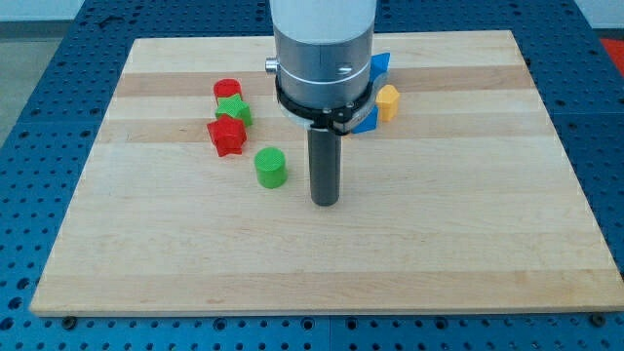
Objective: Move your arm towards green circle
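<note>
The green circle (pixel 271 167) is a short green cylinder standing on the wooden board (pixel 468 244), left of the middle. My tip (pixel 325 201) is the lower end of the dark rod and rests on the board just right of the green circle, slightly lower in the view, with a small gap between them. The arm's grey body (pixel 324 49) rises above the rod and hides the board behind it.
A red star (pixel 226 135), a green star (pixel 233 110) and a red cylinder (pixel 226 91) cluster at the upper left of the green circle. A yellow block (pixel 388 101) and blue blocks (pixel 379 66) lie right of the arm, partly hidden.
</note>
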